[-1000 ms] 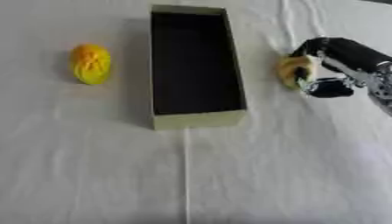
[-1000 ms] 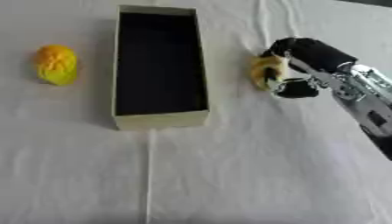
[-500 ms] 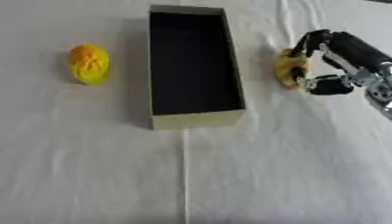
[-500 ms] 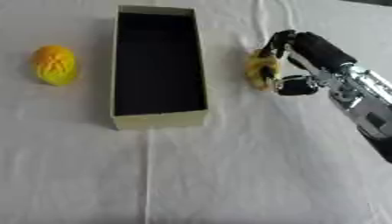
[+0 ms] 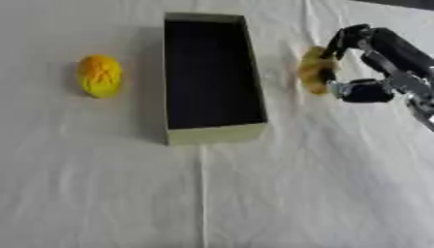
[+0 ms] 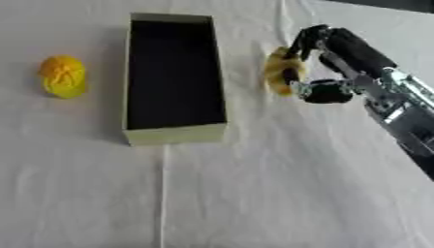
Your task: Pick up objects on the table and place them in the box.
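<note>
the right hand (image 6: 326, 63) reaches in from the right, its fingers and thumb curled round a yellowish object (image 6: 279, 71) just beside the right wall of the box (image 6: 176, 134). whether the object is off the table (image 5: 297, 193) cannot be told. the long box, dark inside, lies open at the middle of the white-clothed table. a yellow, rounded object (image 5: 100, 75) rests on the cloth well left of the box.
</note>
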You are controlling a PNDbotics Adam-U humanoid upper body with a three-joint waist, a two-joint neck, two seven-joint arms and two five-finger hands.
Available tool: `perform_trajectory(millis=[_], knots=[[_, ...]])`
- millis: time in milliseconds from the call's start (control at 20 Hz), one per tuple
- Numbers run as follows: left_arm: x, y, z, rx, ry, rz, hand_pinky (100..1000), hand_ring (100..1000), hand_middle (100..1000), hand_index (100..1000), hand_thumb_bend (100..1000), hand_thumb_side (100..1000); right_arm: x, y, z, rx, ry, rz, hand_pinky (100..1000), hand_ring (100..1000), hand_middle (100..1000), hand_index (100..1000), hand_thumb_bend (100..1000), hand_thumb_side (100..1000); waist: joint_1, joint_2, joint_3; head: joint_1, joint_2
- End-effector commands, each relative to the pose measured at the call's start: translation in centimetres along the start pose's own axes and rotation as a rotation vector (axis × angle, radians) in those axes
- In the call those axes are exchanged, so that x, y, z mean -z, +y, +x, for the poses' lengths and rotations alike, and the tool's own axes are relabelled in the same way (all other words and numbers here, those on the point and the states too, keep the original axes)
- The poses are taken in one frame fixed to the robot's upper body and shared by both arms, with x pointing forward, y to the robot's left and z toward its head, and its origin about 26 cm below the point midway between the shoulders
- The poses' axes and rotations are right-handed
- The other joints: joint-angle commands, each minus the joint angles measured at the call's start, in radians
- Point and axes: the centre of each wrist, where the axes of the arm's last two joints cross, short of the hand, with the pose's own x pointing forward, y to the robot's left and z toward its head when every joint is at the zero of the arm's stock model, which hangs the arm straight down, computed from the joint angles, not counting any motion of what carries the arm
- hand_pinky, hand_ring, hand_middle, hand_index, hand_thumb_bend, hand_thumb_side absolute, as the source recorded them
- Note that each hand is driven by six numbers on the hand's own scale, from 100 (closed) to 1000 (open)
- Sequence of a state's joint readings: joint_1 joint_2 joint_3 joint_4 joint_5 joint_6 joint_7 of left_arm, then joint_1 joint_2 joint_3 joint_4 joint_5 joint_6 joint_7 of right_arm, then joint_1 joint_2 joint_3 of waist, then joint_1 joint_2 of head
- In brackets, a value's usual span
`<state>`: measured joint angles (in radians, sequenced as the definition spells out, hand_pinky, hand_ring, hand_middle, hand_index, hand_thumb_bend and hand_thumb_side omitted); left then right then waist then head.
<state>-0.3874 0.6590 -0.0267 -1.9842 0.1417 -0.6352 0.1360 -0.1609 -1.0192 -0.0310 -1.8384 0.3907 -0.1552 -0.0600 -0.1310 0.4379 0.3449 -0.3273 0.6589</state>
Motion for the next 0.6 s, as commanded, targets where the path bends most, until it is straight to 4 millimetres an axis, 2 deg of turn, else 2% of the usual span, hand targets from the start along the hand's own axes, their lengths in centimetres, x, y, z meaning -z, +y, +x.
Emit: perform_trajectory(millis=[50,300,400,600], knots=[[0.6,0.5,0.4,0.009,-0.023,-0.002,746,762,711,831,100,574,0.9,-2.9,1.4,-0.006,-0.073,-0.052,803,590,437,501,100,172,0.009,-0.028,0.0,0.001,0.002],[0.7,0.4,0.4,0.0,-0.033,0.007,749,763,708,832,100,578,1.2,-3.9,2.2,0.011,-0.102,-0.068,806,582,433,498,100,154,0.01,-0.035,0.007,-0.009,0.008],[1.6,-0.3,0.3,-0.045,-0.084,0.034,751,764,708,833,100,581,2.0,-5.4,3.4,0.006,-0.177,-0.122,810,578,429,494,100,151,0.01,-0.047,0.038,-0.034,0.016],[4.1,-1.6,0.3,-0.138,-0.214,0.072,754,765,705,835,100,508,3.5,-7.2,5.0,0.032,-0.243,-0.169,810,581,434,498,100,126,0.006,-0.06,0.086,-0.076,0.018]])
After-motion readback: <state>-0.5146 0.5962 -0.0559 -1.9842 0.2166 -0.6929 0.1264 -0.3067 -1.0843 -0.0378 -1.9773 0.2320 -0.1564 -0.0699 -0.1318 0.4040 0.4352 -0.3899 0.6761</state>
